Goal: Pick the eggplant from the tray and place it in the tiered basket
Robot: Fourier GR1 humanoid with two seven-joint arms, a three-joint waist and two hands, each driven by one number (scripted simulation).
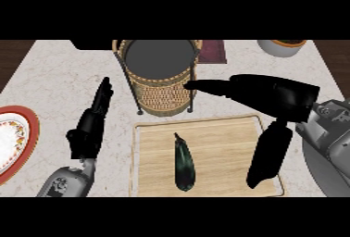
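Note:
A dark purple eggplant (183, 164) lies lengthwise on the wooden tray (226, 139), left of its middle, stem end pointing away from me. The wicker tiered basket (159, 90) with its dark round top tier stands just behind the tray. My right hand (277, 97) hovers above the tray's right side, open, with fingers stretched toward the basket and the thumb hanging down over the tray's right edge. It is to the right of the eggplant and apart from it. My left hand (90, 127) stays open left of the tray, fingers pointing away.
A red-rimmed patterned plate (10, 143) sits at the left edge of the counter. A white bowl (282, 46) stands at the far right, and a dark purple mat (213, 51) lies behind the basket.

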